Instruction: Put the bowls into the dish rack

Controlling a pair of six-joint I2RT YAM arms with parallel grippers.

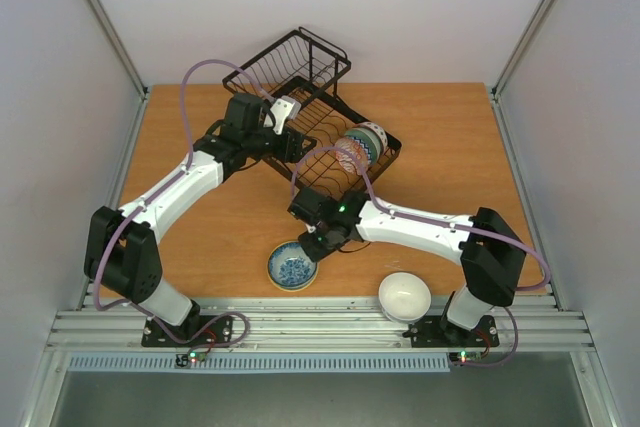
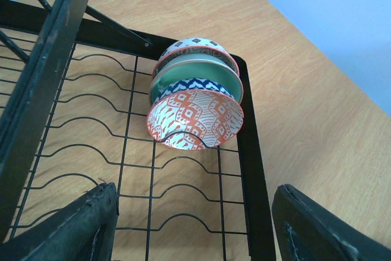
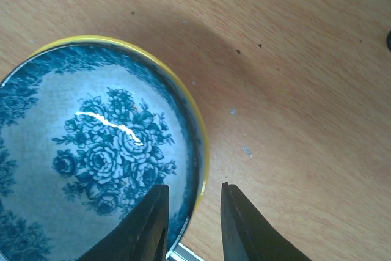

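Observation:
The blue-and-white bowl sits upright on the table near the front edge. My right gripper is open, and its jaws hover above this bowl's right rim, with a gap showing. The plain white bowl stands at the front right. The black dish rack lies at the back centre. A pink-red patterned bowl and a pale green bowl stand on edge in its dividers at the right end. My left gripper is open and empty above the rack's tray.
Another orange-rimmed patterned bowl stands behind the green one in the rack. The rack's raised wire basket is at its far left end. The metal rail of the table's front edge runs just below the two loose bowls.

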